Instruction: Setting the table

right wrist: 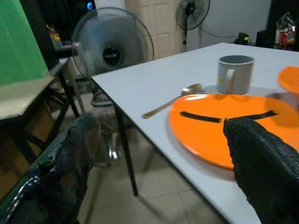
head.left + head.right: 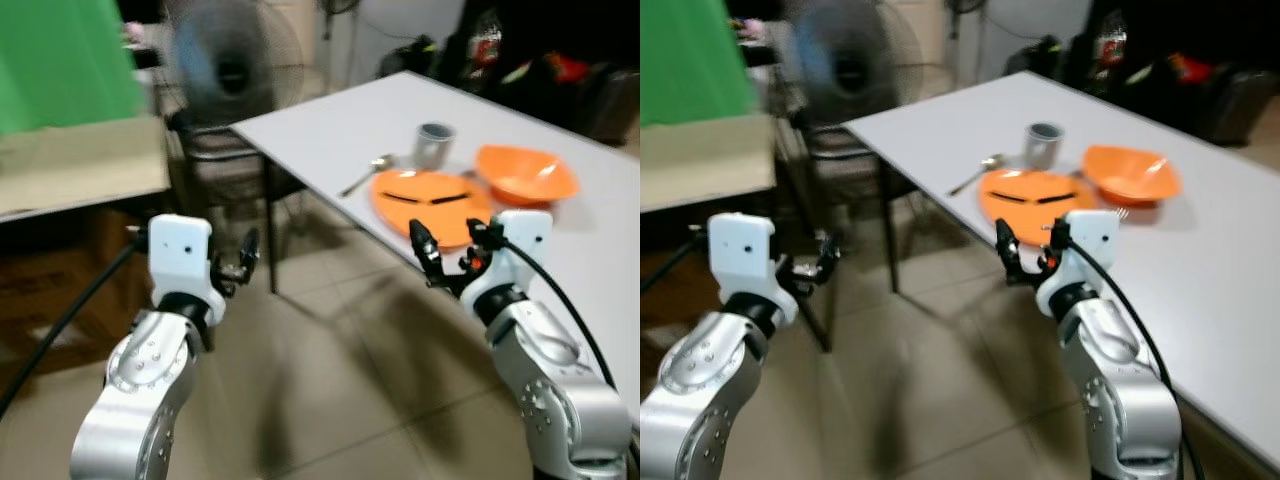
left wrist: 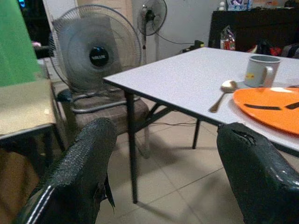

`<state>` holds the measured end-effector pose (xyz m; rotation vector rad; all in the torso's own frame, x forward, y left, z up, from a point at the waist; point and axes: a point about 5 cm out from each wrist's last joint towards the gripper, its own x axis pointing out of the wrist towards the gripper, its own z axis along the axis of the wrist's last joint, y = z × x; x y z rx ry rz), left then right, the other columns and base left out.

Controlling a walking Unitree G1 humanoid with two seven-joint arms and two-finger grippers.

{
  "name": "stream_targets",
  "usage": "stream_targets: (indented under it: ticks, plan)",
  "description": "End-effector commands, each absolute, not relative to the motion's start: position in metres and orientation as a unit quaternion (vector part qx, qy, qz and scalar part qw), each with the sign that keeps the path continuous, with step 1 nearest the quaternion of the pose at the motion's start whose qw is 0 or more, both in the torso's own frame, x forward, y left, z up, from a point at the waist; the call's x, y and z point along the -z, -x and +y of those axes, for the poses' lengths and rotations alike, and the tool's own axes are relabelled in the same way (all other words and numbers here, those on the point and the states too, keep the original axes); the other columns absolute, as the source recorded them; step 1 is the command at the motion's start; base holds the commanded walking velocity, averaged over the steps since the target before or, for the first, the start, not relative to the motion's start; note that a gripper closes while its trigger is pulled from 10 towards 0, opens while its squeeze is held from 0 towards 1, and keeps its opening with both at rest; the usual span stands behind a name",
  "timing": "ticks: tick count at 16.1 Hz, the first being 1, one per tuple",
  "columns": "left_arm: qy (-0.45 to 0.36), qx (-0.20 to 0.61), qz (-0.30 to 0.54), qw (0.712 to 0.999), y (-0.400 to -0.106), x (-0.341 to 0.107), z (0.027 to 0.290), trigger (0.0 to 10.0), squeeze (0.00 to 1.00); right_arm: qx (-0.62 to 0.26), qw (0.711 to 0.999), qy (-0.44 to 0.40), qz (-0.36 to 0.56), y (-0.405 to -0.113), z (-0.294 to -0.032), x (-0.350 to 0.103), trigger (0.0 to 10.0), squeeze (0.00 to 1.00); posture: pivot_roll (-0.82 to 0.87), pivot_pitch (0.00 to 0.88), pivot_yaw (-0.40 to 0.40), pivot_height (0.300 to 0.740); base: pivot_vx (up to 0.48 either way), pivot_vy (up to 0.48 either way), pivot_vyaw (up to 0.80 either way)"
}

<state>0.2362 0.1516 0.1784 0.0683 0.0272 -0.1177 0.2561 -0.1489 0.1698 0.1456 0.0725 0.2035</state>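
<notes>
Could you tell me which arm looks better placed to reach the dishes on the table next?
Probably the right: the right gripper, open, hangs beside the flat orange plate on the white table.

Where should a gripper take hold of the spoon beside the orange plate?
On the spoon, grip the slim handle, which points toward the table edge and lies clear of the orange plate. Likely come from above; its bowl sits near the mug.
</notes>
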Motion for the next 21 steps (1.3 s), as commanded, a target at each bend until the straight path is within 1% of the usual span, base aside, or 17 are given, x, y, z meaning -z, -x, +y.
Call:
stream_targets:
  ticks: [1,4,6,10,11,21]
  plan:
    - [-0.038,0.051,0.011,0.998,-0.236,-0.180,0.154,10.0,0.00,-0.107,0.991,-0.076,0.039,-0.258,-0.146,-0.171,10.0,0.00,-0.12,0.015,-0.006,0.740,0.000,0.304,0.00]
    - [-0.033,0.053,0.002,0.998,-0.235,-0.182,0.153,10.0,0.00,-0.118,0.990,-0.071,0.037,-0.259,-0.144,-0.172,10.0,0.00,-0.12,0.013,-0.011,0.740,0.000,0.086,0.00]
    - [-0.031,0.051,-0.012,0.998,-0.235,-0.186,0.152,10.0,0.00,-0.144,0.986,-0.071,0.038,-0.260,-0.137,-0.173,10.0,0.00,-0.11,0.013,-0.014,0.740,0.000,0.000,0.80]
    - [-0.039,0.045,-0.023,0.998,-0.235,-0.189,0.156,10.0,0.00,-0.162,0.983,-0.071,0.042,-0.259,-0.132,-0.172,10.0,0.00,-0.11,0.011,-0.016,0.740,0.000,0.000,0.80]
    - [-0.039,0.045,-0.023,0.998,-0.235,-0.189,0.157,10.0,0.00,-0.164,0.983,-0.071,0.044,-0.259,-0.132,-0.171,10.0,0.00,-0.11,0.011,-0.016,0.740,0.270,0.000,0.80]
    - [-0.038,0.036,-0.022,0.998,-0.230,-0.187,0.162,10.0,0.00,-0.174,0.981,-0.070,0.057,-0.264,-0.129,-0.166,10.0,0.00,-0.09,0.008,-0.040,0.740,0.312,0.000,0.00]
